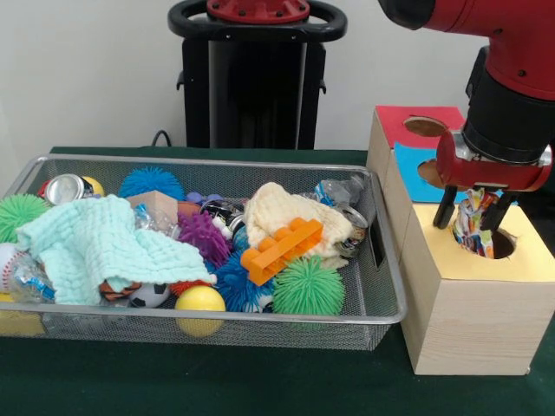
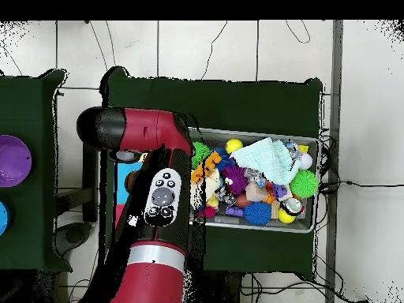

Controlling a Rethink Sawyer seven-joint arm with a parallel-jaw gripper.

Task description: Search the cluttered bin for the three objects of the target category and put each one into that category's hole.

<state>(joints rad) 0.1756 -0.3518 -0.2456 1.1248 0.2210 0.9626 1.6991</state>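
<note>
My gripper (image 1: 468,217) hangs over the yellow-topped section (image 1: 531,253) of the wooden box, at the right of the front view. It is shut on a crumpled colourful wrapper (image 1: 473,227), whose lower end dips into the round yellow hole (image 1: 503,246). The wire bin (image 1: 260,316) to the left holds a crushed can (image 1: 65,188), a clear crumpled wrapper (image 1: 340,191), spiky balls, cloths and an orange brick (image 1: 282,250). From overhead, the red arm (image 2: 158,197) covers the box and hides the gripper; the bin (image 2: 260,227) lies to its right.
The box also has a blue top (image 1: 409,166) and a red top (image 1: 392,121), each with its own hole, behind the yellow one. A mint cloth (image 1: 104,247) and a cream cloth (image 1: 273,212) cover part of the clutter. A purple disc (image 2: 12,160) sits at the overhead view's left edge.
</note>
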